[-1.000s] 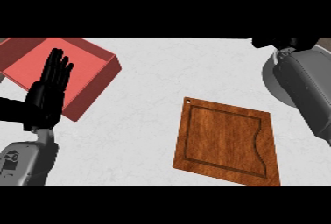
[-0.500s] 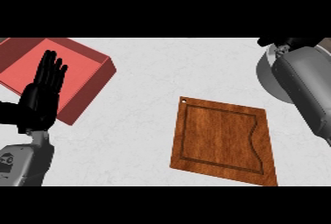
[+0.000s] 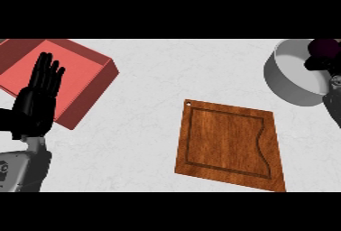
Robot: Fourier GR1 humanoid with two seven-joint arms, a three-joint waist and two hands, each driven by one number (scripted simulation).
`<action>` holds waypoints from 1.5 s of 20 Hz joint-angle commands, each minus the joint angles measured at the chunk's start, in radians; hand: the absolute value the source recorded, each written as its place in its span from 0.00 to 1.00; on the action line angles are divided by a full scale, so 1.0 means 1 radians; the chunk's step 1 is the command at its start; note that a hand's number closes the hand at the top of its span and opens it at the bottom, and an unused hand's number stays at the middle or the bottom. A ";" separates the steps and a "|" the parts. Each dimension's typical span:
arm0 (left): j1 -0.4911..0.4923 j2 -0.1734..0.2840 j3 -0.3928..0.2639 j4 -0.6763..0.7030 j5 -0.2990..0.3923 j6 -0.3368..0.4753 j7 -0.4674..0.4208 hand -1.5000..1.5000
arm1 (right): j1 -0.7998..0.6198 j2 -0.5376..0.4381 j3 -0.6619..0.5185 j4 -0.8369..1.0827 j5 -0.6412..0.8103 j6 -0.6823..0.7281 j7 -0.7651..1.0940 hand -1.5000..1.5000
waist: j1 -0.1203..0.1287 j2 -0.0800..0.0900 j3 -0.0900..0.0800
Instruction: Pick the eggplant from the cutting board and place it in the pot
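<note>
One eggplant (image 3: 325, 47) is seen, dark purple, pinched in the right hand (image 3: 322, 63) over the one grey pot (image 3: 293, 72); its long axis cannot be told. One wooden cutting board (image 3: 230, 144) lies below-left of that hand. The left hand (image 3: 39, 101), fingers straight, is rested by one red box (image 3: 80, 97).

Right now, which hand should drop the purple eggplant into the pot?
The right hand. It is curled round the eggplant right over the pot. The left hand rests open far off, by the red box.
</note>
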 commanded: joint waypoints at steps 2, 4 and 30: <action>-0.056 -0.030 -0.010 0.066 -0.033 0.017 -0.015 0.50 | 0.172 -0.075 -0.099 -0.135 -0.043 -0.028 -0.005 1.00 | 0.008 0.008 0.000; -0.043 -0.017 0.015 0.049 0.017 -0.044 -0.016 0.50 | 0.183 -0.007 -0.102 -0.094 0.010 -0.045 0.009 1.00 | 0.026 0.011 0.000; -0.028 -0.049 0.011 -0.002 -0.032 -0.032 0.013 0.50 | 0.170 0.112 -0.534 0.147 -0.551 -0.268 -0.764 0.00 | 0.041 0.013 0.002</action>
